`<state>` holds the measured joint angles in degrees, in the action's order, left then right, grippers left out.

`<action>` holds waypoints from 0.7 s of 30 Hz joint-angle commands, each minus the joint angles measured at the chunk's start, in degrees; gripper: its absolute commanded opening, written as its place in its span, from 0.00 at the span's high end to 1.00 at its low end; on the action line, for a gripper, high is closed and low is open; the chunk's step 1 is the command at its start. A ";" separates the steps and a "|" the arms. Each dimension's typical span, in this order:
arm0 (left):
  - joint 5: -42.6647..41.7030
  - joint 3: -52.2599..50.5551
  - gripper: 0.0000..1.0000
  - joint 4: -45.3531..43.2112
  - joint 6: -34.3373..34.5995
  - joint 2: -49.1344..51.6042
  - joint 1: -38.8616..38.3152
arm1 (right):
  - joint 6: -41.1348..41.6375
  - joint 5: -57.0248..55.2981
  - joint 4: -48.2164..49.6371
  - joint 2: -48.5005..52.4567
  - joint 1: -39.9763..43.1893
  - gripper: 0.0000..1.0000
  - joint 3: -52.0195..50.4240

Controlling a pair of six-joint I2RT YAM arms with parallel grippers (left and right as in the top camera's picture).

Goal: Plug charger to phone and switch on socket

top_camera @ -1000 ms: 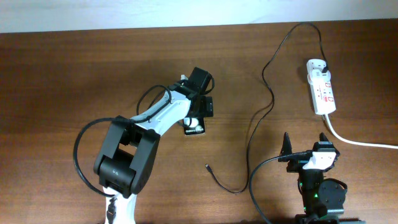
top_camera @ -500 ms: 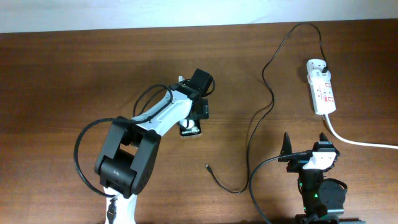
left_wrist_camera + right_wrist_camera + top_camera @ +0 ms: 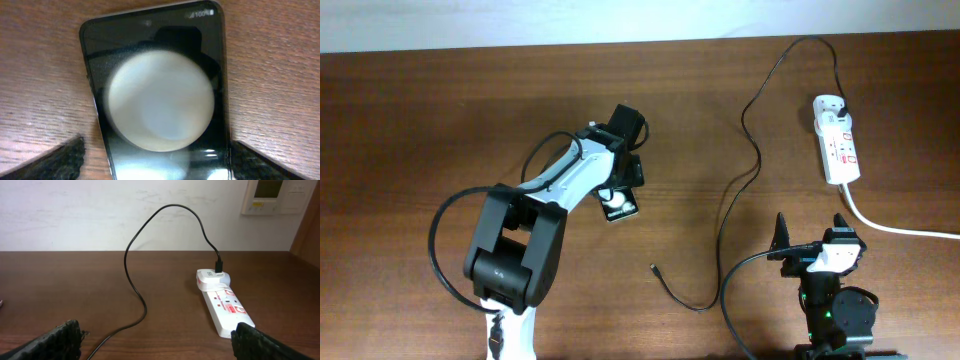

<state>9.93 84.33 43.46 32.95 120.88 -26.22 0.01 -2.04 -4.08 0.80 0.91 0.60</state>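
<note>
The phone lies flat on the table, black and glossy, with a big round glare spot. In the left wrist view the phone fills the middle of the frame, small white text at its far end. My left gripper is low over it, open. Its fingers straddle the phone's near end, with bare wood showing at the left finger. The charger cable loops across the table. Its loose plug tip lies below and right of the phone. The socket sits far right, cable plugged into its far end. My right gripper is open, empty.
A thick white cord runs from the socket off the right edge. The table's far edge meets a pale wall. My right gripper stays near the front edge, just left of the socket's near end.
My left wrist has swung a little to the left, and the phone has shifted left and turned slightly with it. The right arm has not moved.
</note>
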 commanded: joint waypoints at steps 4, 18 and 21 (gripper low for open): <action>-7.13 -1.86 0.36 2.73 0.50 1.70 -0.04 | 0.24 0.28 -0.46 -0.33 -0.52 0.02 -0.28; 6.95 11.69 0.01 15.21 -13.14 1.57 0.48 | 0.22 0.26 -0.46 -0.33 -0.52 0.02 -0.28; 6.32 9.49 0.01 14.58 -13.16 1.70 1.73 | 0.24 0.28 -0.46 -0.33 -0.52 0.02 -0.28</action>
<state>13.82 95.31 58.08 21.32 122.15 -26.04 0.05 -2.04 -4.10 0.80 0.91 0.60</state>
